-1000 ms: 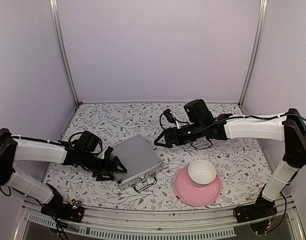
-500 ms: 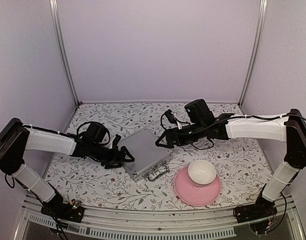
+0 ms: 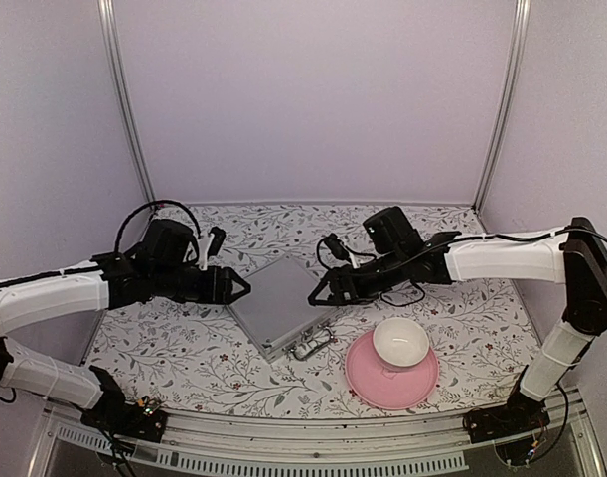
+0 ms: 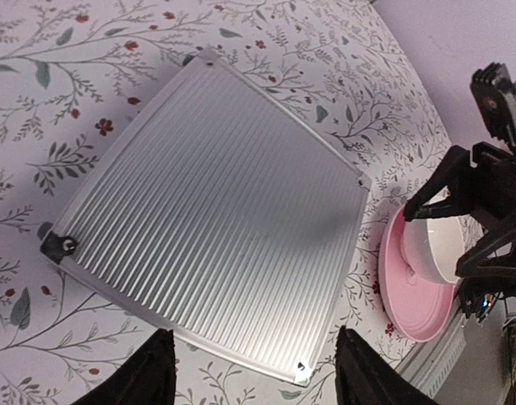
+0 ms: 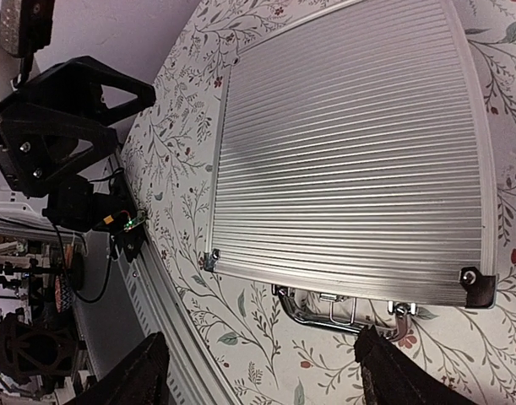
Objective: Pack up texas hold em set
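Observation:
The silver ribbed briefcase (image 3: 280, 306) lies flat and closed in the middle of the flowered table, its metal handle (image 3: 312, 345) facing the near edge. It fills the left wrist view (image 4: 211, 211) and the right wrist view (image 5: 350, 160), where the handle (image 5: 342, 314) shows below the lid. My left gripper (image 3: 240, 289) is open just left of the case, touching nothing. My right gripper (image 3: 318, 293) is open and empty above the case's right edge. The card boxes, the blue disc and the chip stack are out of view.
A white bowl (image 3: 400, 341) sits on a pink plate (image 3: 368, 383) at the front right, close to the case's handle corner; both show in the left wrist view, the plate (image 4: 410, 291) under the bowl (image 4: 435, 245). Metal frame posts stand at the back corners.
The case slid right and turned, away from the left front. My left arm then lifted and drew back off it. My right gripper dropped a little toward the case's right edge.

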